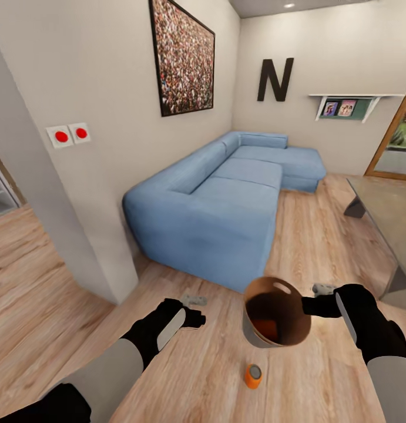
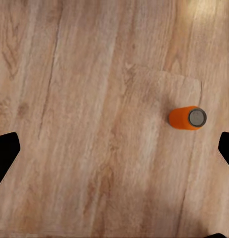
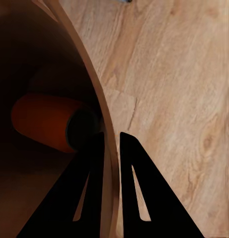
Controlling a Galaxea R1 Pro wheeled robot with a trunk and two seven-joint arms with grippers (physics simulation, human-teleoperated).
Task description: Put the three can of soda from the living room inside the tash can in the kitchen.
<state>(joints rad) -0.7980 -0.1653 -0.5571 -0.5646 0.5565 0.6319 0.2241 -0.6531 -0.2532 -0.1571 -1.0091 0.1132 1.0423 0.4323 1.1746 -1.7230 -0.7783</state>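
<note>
My right gripper point(image 1: 312, 301) is shut on the wall of the copper-brown tash can point(image 1: 288, 294), holding it tilted just above the wood floor. In the right wrist view the fingers point(image 3: 136, 188) pinch the thin wall point(image 3: 87, 74) near the rim. One orange can of soda point(image 1: 265, 326) lies inside the bin point(image 3: 44, 121). A second orange can of soda point(image 1: 253, 376) stands on the floor just in front of the bin, and the left wrist view looks down on it point(image 2: 188, 118). My left gripper point(image 1: 194, 301) hovers open to the left of the bin, empty.
A blue corner sofa point(image 1: 226, 200) stands right ahead against the wall. The grey-brown coffee table point(image 1: 388, 214) is at the right. A wall corner point(image 1: 91, 235) juts out at the left, with an opening beyond it.
</note>
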